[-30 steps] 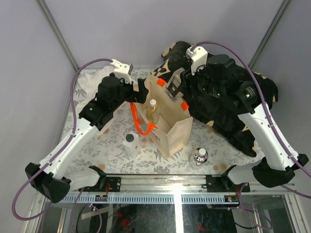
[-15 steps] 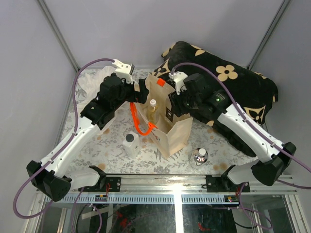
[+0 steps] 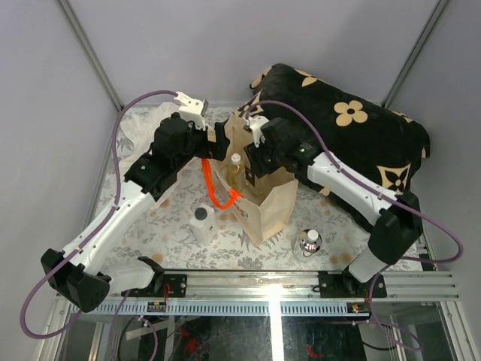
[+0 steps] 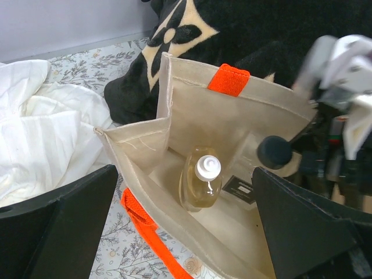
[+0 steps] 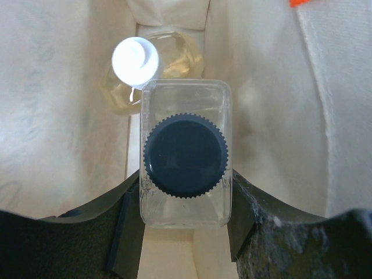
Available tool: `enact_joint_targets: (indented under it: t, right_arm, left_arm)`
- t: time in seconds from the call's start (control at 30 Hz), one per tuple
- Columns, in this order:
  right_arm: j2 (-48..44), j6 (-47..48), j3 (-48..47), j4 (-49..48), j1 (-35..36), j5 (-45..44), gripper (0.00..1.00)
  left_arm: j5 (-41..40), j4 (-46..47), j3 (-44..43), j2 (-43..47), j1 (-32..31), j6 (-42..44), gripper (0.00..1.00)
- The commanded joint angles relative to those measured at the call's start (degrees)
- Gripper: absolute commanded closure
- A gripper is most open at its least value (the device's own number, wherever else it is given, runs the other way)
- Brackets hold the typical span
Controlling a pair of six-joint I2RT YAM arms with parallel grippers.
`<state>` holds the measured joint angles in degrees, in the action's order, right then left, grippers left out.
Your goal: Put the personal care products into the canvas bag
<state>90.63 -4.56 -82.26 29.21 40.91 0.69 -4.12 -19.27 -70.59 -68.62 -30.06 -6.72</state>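
Right wrist view: the right gripper [image 5: 185,212] is clamped on the clear bottle [image 5: 185,125], one finger on each flat side, and holds it tilted, base down, at the mouth of the bag [image 5: 52,116]. I look straight at its dark ribbed cap. The body is square-shouldered, transparent and hard-looking, so I judge it slippery and more likely to bounce than settle. Below and just ahead of the fingers stands the amber bottle [image 5: 174,55], white cap up, near the bag's far corner. The main risk, as I read it, is release from this height: the clear bottle could strike the amber one's shoulder, topple both, or land on its side. A second risk is the fabric wall close beside the fingers on either hand; a sideways drift could snag it and drag or tip the bag. Left wrist view: the left gripper [image 4: 185,170] has its fingers wide apart at the bag's near wall, gripping nothing that I can see, so I judge that nothing steadies the bag if it is pulled. The two grippers are also close together over the opening, and they could touch on withdrawal. Top external view: the whitish bottle [image 3: 203,223] and the squat bottle [image 3: 310,241] stand on the table [image 3: 173,233], well apart from both grippers and not yet bagged.
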Motion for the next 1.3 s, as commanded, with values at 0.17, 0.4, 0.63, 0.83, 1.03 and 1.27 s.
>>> enact_joint_targets:
  t: [0.17,0.4,0.63,0.83,1.03,1.27]
  right_arm:
    - [4.24,1.79,-3.71,-10.47,1.39,-6.12,1.00]
    - [1.56,1.70,-3.50,-9.12,2.77,-8.30,0.43]
    - [-0.56,3.53,-6.50,-3.49,2.80,-10.38,0.11]
    - [-1.16,4.37,-9.25,-0.06,2.80,-13.04,0.07]
    - [-1.95,5.93,-12.04,2.85,2.86,-17.02,0.00]
    - [-2.95,5.23,-16.20,7.35,2.82,-20.29,0.01]
  left_arm:
    - [-1.27,1.15,-0.26,1.71,-0.13,0.68,0.00]
    - [-0.58,-0.17,-0.60,2.02,-0.15,0.13,0.00]
    - [-2.49,-9.66,3.54,6.77,-0.28,-3.79,0.00]
    - [0.10,-20.54,6.43,13.65,-0.32,-11.06,0.00]
    - [5.77,-27.61,9.04,17.64,-3.11,-18.20,0.00]
    - [4.82,-31.38,13.98,16.53,-8.96,-22.51,0.00]
